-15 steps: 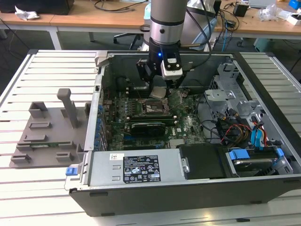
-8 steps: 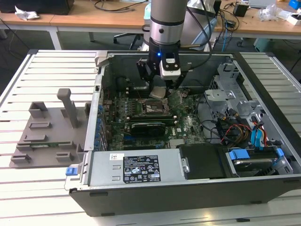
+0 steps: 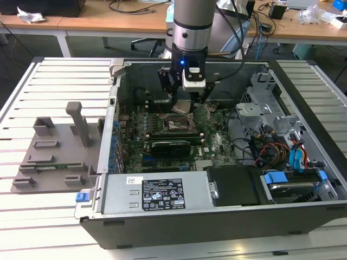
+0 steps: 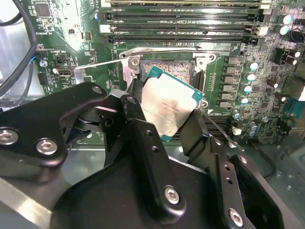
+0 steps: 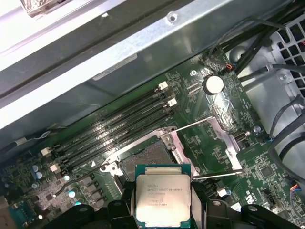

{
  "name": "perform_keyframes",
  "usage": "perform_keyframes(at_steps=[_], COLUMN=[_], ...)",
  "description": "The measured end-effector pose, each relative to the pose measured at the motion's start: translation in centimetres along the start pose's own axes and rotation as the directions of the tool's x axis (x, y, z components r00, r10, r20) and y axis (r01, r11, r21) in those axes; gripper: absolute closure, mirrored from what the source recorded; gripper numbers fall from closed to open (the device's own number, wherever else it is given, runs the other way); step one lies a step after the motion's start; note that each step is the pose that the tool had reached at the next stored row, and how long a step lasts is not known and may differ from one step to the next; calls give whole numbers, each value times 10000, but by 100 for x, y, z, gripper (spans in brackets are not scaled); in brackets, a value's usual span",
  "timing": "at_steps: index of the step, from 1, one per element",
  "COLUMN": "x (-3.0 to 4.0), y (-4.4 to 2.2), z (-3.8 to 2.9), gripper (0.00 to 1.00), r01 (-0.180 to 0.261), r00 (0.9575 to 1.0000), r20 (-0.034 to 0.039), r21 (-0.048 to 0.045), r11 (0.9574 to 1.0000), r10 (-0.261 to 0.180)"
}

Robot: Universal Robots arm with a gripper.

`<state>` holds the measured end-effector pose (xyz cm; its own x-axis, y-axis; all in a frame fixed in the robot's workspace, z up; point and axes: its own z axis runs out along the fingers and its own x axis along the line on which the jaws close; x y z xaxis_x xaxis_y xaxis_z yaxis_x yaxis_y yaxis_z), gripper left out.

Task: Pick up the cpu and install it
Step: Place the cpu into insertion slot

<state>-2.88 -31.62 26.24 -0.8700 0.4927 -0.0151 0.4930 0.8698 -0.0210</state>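
The cpu (image 4: 167, 109), a flat square chip with a silvery top and a teal rim, is clamped between two black fingers. My gripper (image 4: 167, 115) is shut on it by two opposite edges. The chip hangs tilted just above the open motherboard socket (image 4: 169, 69), whose metal load frame is folded back. In the first wrist view the cpu (image 5: 163, 198) sits between the fingertips, close to the bare socket (image 5: 145, 160). In the exterior view my gripper (image 3: 184, 104) reaches down into the open computer case and holds the cpu (image 3: 181, 106) over the socket (image 3: 176, 123).
A grey plastic fixture (image 3: 54, 157) lies outside the case on the exterior view's left. A power supply (image 3: 162, 192) lines the near wall, and a drive cage with cables (image 3: 282, 135) fills the exterior view's right. Memory slots (image 5: 119, 129) run beside the socket.
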Motion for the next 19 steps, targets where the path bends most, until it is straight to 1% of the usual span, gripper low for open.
perform_keyframes(at_steps=[10, 19], x=[0, 0], y=[0, 0], z=[3, 5], gripper=[45, 45], r01=[-599, -1104], r00=[9982, 9939], r20=[-12, -22], r21=[9, 18], r11=[9982, 9939], r10=[599, 1104])
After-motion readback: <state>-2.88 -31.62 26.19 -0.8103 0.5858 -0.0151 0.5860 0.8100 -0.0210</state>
